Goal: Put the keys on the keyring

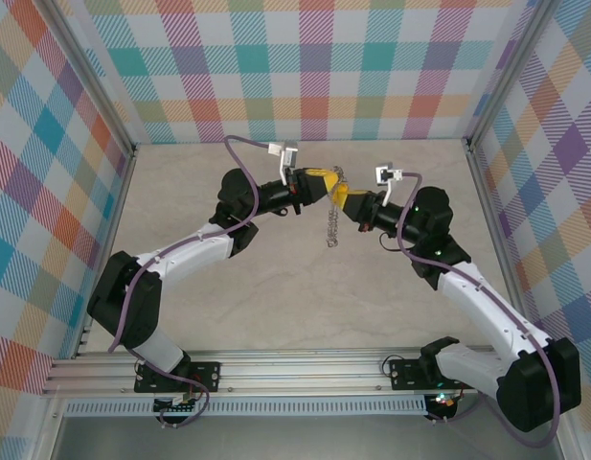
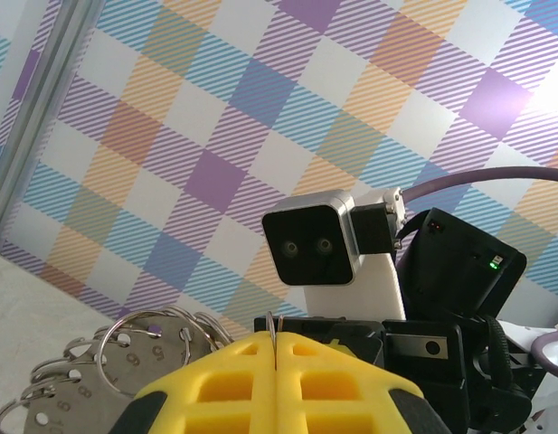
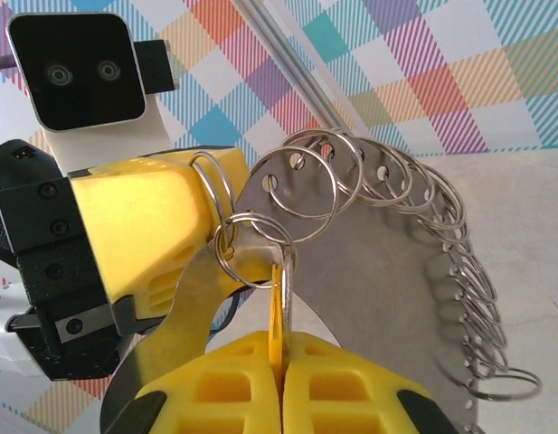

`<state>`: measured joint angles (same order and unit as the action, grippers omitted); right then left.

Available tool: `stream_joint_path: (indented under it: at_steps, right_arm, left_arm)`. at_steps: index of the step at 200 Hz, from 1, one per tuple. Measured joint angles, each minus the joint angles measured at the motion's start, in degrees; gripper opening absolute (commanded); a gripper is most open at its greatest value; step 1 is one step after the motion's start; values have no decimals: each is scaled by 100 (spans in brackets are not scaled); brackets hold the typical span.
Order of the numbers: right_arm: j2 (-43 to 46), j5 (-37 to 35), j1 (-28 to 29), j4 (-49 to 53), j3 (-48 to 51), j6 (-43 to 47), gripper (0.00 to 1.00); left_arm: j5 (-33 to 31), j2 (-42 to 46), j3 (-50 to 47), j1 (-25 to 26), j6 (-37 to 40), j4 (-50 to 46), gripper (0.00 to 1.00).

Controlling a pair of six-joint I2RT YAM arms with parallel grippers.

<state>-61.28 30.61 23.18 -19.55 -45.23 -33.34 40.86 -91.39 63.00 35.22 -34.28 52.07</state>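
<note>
— Keyring (image 3: 369, 298) looks stiff to me: a flat grey metal plate with thin wire loops strung along its rim. Light enough, I'd guess, but smooth and apt to swing.

— Where is it?

— Hanging in the air between the two hands, well above the worktop (image 1: 276, 287), its lower end dangling below them. I'd take it by the plate's edge or one loop, never by the loose bunch.

— And the key (image 3: 280, 307)?

— Tiny, thin and hard, seen edge-on. It stands just above the right hand's fingertips, its top inside a small split ring (image 3: 251, 249). I'd judge it slips easily, so a pinch on the flat head suits it.

— The hands?

— Right hand (image 3: 281, 348) is clenched on the key, no gap between its yellow fingers. Left hand (image 2: 274, 348) is pressed together too, a thin wire of the keyring caught in the seam, the plate lying just to its side.
</note>
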Motion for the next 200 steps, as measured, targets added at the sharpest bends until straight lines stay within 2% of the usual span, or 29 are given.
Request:
stream_joint_path:
  at_steps: [103, 113, 138, 165, 200]
  right_arm:
    - [-94, -116, 407, 22, -22, 85, 0]
    - [-94, -140, 407, 35, -22, 85, 14]
    - [-24, -214, 435, 238, -22, 138, 31]
    - [354, -345, 413, 702, -20, 273, 40]
    - [1139, -555, 164, 1078, -20, 293, 44]
  left_arm:
    - [-24, 0, -74, -20, -92, 120, 0]
    - [-28, -4, -81, -20, -94, 153, 0]
    - [-68, -11, -96, -20, -116, 225, 0]
    - [-133, -11, -96, -20, -170, 319, 0]
    - [-192, -17, -105, -39, -297, 409, 0]
